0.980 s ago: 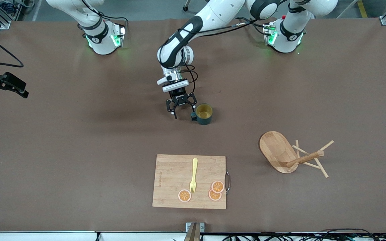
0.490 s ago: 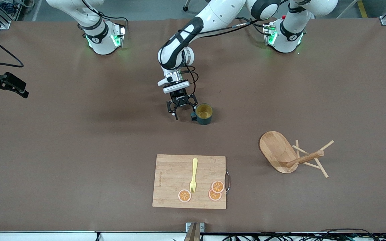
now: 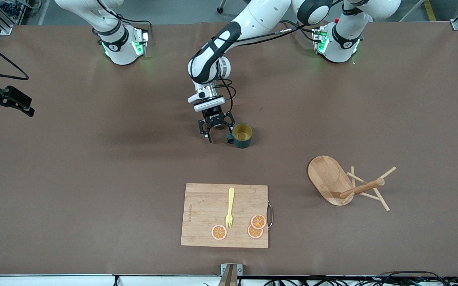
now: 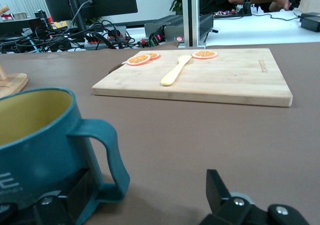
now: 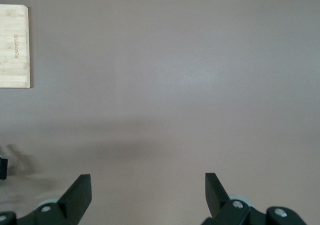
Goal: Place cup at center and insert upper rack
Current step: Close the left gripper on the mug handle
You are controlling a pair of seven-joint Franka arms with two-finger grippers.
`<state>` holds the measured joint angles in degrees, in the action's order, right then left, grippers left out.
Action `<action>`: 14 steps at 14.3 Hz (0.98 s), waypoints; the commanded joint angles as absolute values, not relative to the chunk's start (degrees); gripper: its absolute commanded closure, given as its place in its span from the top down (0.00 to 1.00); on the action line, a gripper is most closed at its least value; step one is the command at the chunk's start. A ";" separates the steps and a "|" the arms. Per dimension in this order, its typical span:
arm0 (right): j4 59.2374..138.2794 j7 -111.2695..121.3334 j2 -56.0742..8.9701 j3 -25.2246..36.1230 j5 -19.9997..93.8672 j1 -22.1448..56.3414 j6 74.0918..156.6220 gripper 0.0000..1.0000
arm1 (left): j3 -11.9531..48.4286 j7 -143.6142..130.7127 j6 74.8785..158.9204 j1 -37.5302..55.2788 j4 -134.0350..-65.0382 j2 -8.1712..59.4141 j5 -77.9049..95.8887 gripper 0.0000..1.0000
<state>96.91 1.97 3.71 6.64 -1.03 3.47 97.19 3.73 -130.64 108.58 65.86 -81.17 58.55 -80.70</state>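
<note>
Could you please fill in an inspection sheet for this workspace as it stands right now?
Surface: brown table, flat.
Job's things: cup upright mid-table; upper rack standing on its base toward the left arm's end.
Clutter: cutting board with yellow fork and three orange slices.
Grippers: left gripper open, low beside the cup's handle; right gripper open, waiting over bare table.
Cables: black cable at the right arm's end.
Surroundings: monitor and desks past the table edge.
</note>
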 commanded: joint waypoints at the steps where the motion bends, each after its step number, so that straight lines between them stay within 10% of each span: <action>1: 98.26 2.02 5.10 6.33 -0.88 2.90 97.73 1.00 | 3.87 -129.64 110.12 65.30 -80.24 59.06 -81.83 1.00; 14: 98.09 1.67 5.10 6.42 -0.79 2.90 97.73 1.00 | 3.87 -128.32 112.32 63.81 -80.24 59.06 -81.65 0.83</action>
<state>96.91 1.94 3.71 6.78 -1.03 3.46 97.21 3.70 -129.34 111.77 64.32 -81.14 58.67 -80.70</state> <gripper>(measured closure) 0.000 0.137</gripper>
